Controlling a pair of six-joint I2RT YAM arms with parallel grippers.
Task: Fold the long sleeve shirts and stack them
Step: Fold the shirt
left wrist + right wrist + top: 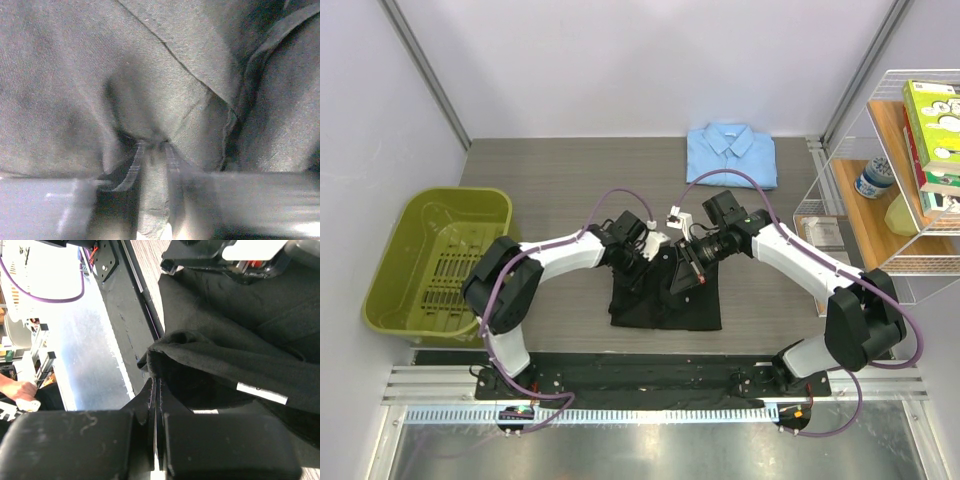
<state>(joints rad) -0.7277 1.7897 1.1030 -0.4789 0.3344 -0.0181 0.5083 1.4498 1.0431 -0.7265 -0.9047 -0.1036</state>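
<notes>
**Both arms on the black shirt (665, 308)**

Your right claw (155, 387) is pressed together, pinching a raised fold of the black shirt. Your left claw (152, 152) has its jaws slightly apart with a tuck of the same cloth between them; you cannot tell whether it grips. The black shirt lies at the table's (550, 180) near edge, and the blue shirt (731, 152) lies folded at the far edge.

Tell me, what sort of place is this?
Likely a robotics lab test cell: left arm and right arm bolted to a metal rail, plain partition walls, a wire shelf.
</notes>
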